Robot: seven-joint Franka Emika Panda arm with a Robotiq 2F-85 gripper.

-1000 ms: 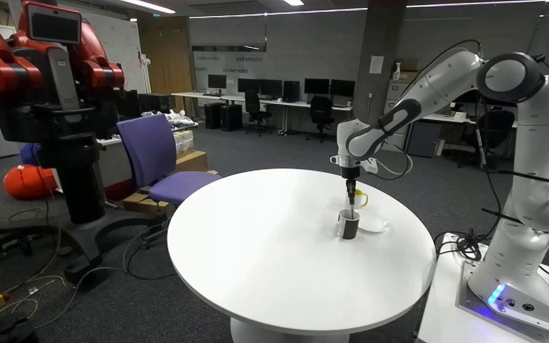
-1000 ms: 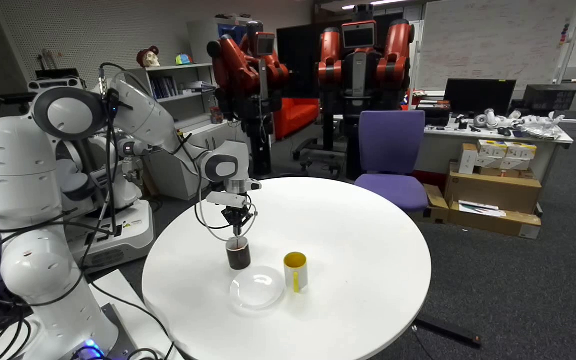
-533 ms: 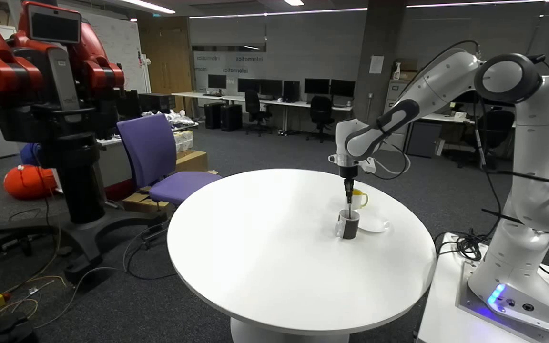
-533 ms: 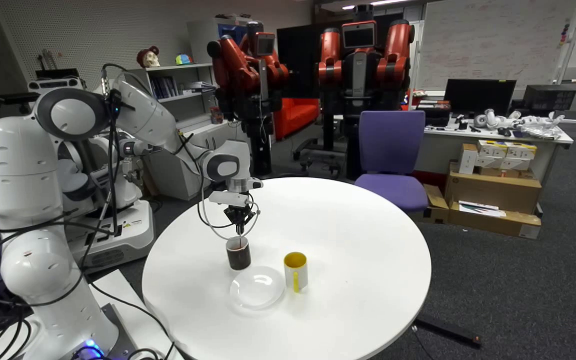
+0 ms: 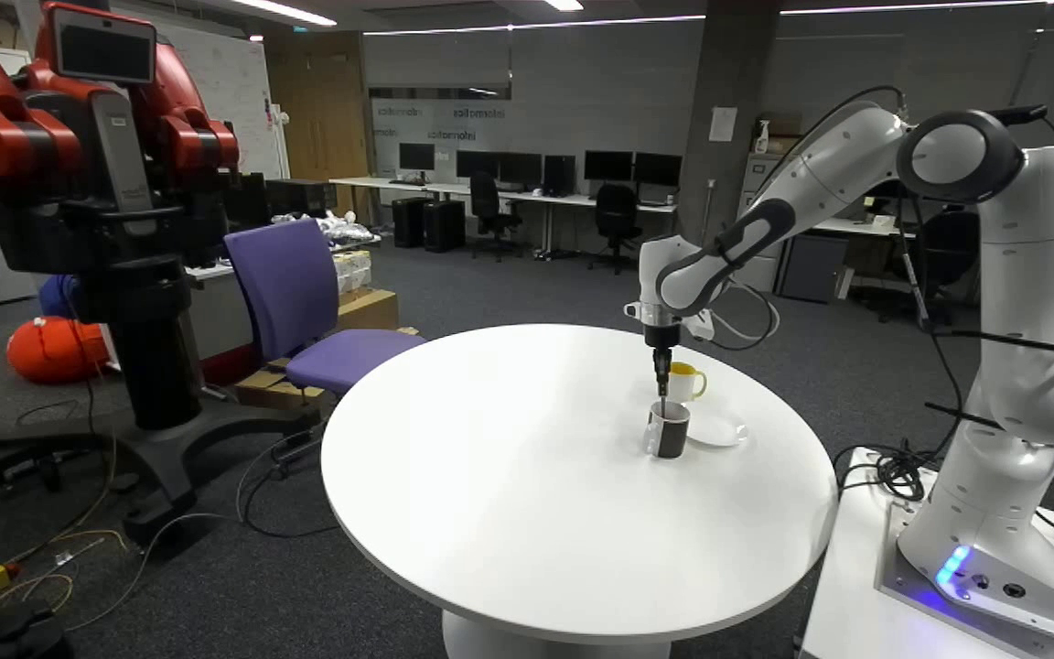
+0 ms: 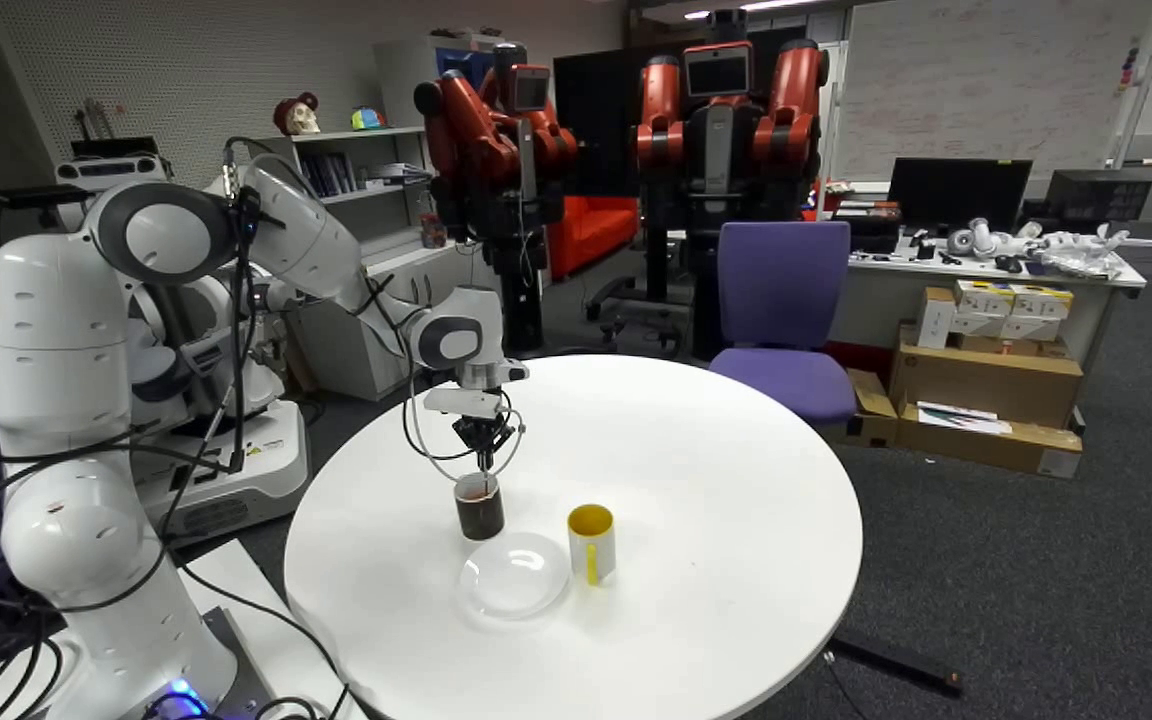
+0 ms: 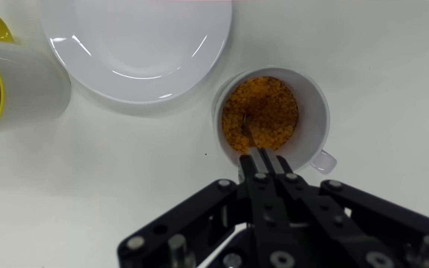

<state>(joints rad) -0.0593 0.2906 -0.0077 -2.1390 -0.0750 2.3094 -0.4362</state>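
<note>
White plate (image 7: 136, 48) off to one side of my hand (image 7: 264, 157), bare in view. Dark mug (image 6: 481, 517) upright directly below. I'm pinching a thin utensil (image 7: 249, 134), likely a spoon, grip narrow; end's in orange grains (image 7: 268, 111), not lifted out yet.

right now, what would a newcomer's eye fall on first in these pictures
Probably the orange grains inside the dark-sided mug, with the gripper above it shut on a thin utensil that dips into them. Next, the yellow-handled mug beside the white plate on the round table. Beyond the table, a big red-and-black robot stands at the left of an exterior view.
</note>
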